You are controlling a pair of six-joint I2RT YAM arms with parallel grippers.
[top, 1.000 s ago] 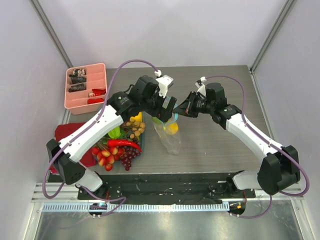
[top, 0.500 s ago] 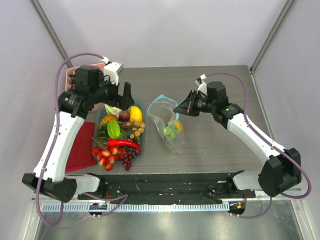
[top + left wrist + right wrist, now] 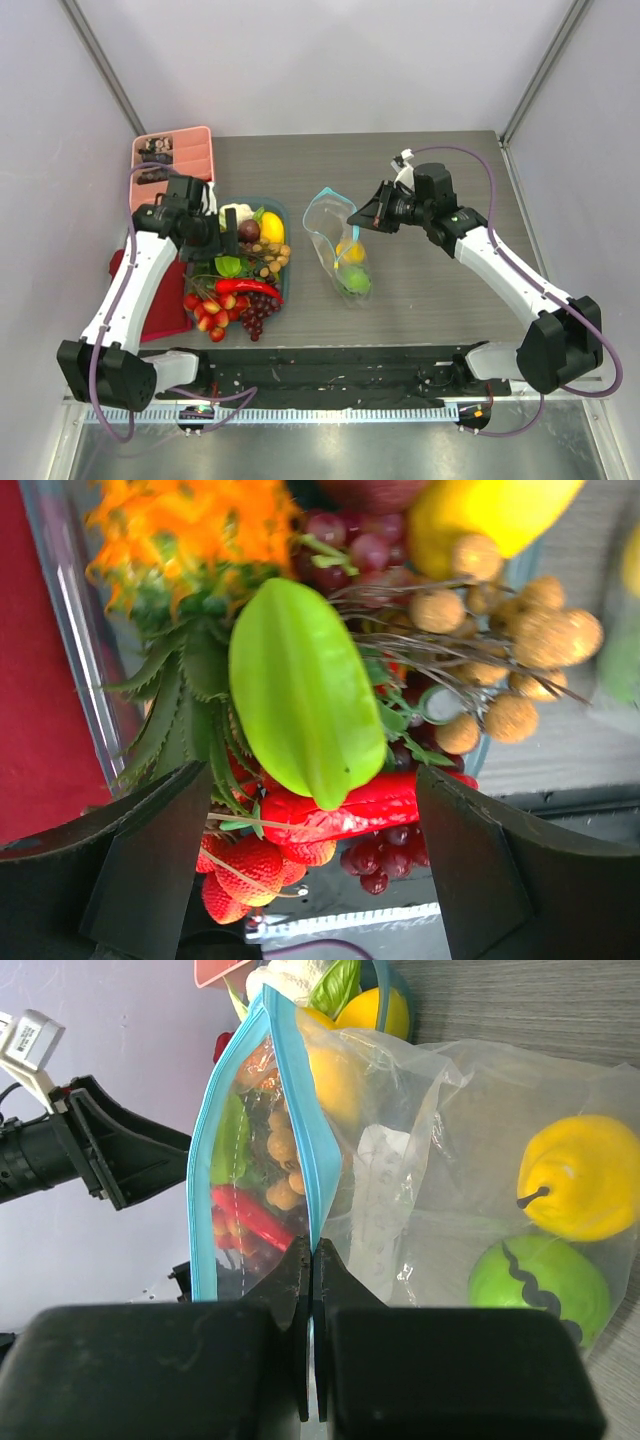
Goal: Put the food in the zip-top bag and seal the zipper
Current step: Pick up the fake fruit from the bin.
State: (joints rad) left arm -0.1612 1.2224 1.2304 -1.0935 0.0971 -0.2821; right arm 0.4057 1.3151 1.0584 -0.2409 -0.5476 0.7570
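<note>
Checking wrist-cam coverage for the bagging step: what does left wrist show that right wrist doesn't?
Left wrist only: a pineapple and the red cloth.
Right wrist only: the right gripper shut on the teal zipper of the zip-top bag, with a yellow pear and a green fruit inside.
Both: the open left gripper, plus the green star fruit, strawberries, brown nuts and red chili, which the right wrist view sees through the clear bag.
</note>
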